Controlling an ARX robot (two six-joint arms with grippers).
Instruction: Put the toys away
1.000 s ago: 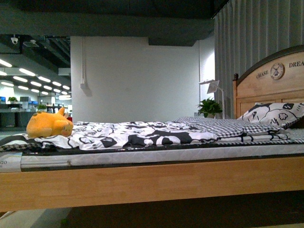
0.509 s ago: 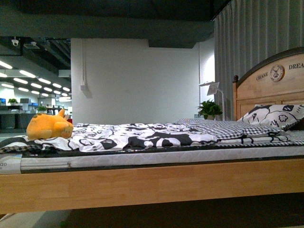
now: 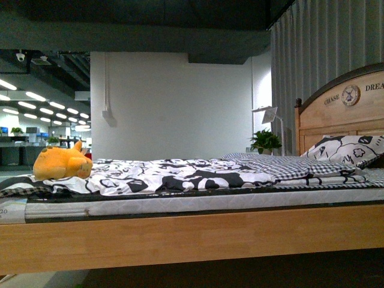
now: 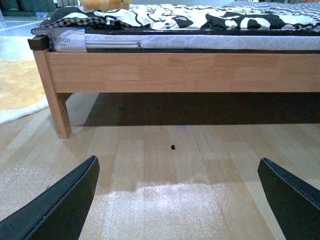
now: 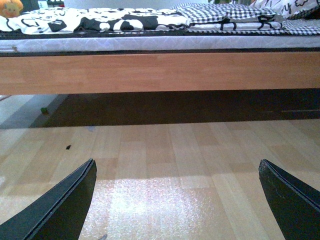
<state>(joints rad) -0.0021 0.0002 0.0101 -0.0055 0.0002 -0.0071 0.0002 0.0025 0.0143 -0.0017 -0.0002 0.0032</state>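
The left gripper (image 4: 178, 161) and right gripper (image 5: 177, 163) are hanging open, ready to grab. The toy (image 3: 60, 163) is lying well ahead of them, on the bed (image 3: 180, 237).

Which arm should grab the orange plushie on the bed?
Left, probably. The orange plushie lies at the left end of the bed, on the left arm's side. The left fingers and right fingers are both open, well above the floor.
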